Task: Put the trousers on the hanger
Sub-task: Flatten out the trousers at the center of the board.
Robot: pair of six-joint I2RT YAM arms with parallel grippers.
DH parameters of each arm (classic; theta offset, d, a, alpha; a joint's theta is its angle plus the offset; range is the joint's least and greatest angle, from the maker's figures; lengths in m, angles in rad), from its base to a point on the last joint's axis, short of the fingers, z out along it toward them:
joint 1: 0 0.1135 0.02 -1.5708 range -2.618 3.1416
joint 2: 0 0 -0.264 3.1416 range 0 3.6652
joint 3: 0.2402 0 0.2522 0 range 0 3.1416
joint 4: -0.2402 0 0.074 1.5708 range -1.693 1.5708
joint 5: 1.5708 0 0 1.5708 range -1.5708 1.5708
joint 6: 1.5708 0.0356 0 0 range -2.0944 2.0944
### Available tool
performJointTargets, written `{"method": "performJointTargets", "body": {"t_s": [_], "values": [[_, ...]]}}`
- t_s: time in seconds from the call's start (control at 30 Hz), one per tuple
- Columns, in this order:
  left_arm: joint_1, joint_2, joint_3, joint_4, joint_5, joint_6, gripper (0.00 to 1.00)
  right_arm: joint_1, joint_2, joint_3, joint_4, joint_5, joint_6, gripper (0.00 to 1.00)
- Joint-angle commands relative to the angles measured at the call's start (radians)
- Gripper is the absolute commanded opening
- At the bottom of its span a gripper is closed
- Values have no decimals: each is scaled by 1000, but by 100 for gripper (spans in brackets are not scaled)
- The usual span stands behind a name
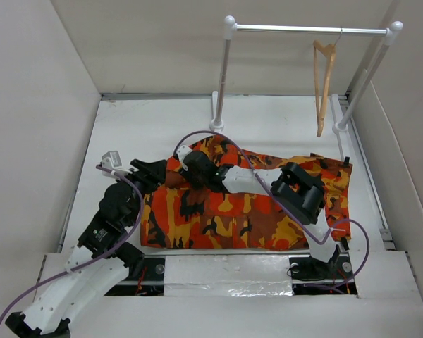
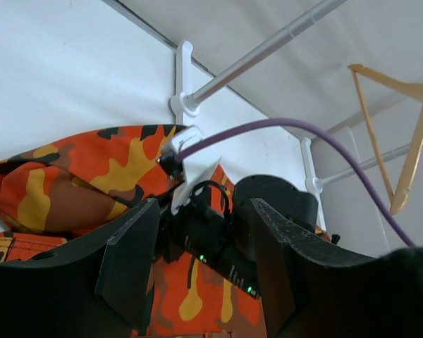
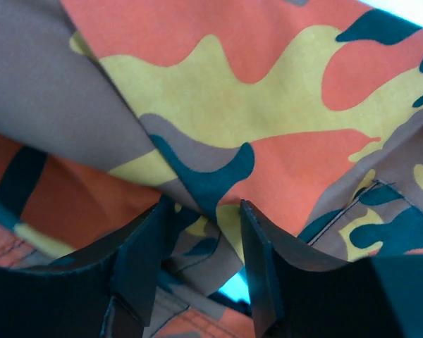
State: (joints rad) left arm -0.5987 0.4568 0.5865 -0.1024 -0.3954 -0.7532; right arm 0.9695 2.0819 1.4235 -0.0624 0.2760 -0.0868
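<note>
Straddling a raised fold of trousers [image 3: 225,91] with right gripper [image 3: 204,211], jaws half apart, seemingly pinching nothing. Holding left gripper [image 2: 204,208] wide, empty, near. Showing trousers spread on table [image 1: 268,120], well apart from hanger [image 1: 324,84] on rail [image 1: 303,29]. Risking slippage: shallow bite on loose fold letting cloth slide out during lift.

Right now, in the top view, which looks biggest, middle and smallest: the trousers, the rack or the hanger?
1. Trousers: they cover the most of the picture.
2. Rack: it spans almost as wide, but it is only thin tubes, so this is close.
3. Hanger: clearly the smallest.
</note>
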Motion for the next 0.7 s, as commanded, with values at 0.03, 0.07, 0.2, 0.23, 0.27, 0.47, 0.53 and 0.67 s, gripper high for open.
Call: {"method": "performJointTargets", "body": {"t_s": [0.03, 0.07, 0.2, 0.23, 0.27, 0.47, 0.53, 0.67], "values": [[-3, -12, -28, 24, 30, -3, 50, 6, 9, 86, -20, 84, -2, 46], [-3, -17, -37, 35, 32, -5, 50, 6, 13, 87, -19, 101, 11, 43], [-3, -20, -71, 55, 46, -9, 50, 6, -3, 58, 19, 135, 19, 43], [-3, -18, -74, 55, 47, -9, 50, 6, -5, 58, 19, 143, 19, 46], [-3, -15, -77, 61, 49, -9, 50, 6, -11, 57, 19, 149, 13, 47], [-3, -6, -96, 76, 49, -11, 50, -5, -14, 55, 18, 146, 13, 33], [-3, 0, -103, 78, 49, -14, 50, -5, -3, 57, 15, 138, 13, 30], [-3, 9, -119, 87, 50, -20, 50, -5, -2, 51, 21, 135, 13, 17]]}}
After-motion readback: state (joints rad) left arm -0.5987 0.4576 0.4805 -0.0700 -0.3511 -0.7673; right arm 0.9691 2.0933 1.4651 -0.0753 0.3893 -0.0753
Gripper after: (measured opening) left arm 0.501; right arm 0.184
